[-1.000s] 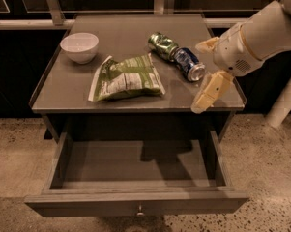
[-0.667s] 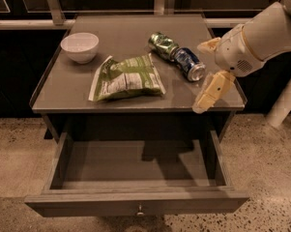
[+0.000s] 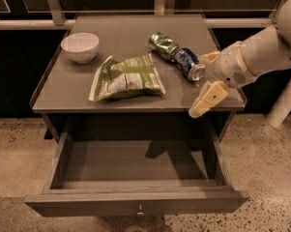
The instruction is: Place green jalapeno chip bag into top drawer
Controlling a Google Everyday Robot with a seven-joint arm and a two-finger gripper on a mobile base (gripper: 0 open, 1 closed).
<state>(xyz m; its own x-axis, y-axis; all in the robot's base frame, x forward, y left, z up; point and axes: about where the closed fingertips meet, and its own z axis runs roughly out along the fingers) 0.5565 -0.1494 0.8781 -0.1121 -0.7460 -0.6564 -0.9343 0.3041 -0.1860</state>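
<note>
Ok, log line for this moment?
gripper: open, at table corner beside blue can | green jalapeno chip bag: on table | top drawer: open, empty

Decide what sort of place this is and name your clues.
Likely an office break area: a table with its top drawer open, a green jalapeno chip bag and bowl on it. The gripper hangs at the table's front edge.

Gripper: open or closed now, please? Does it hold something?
Gripper: open, empty, at the table's right front corner, apart from the green jalapeno chip bag.
</note>
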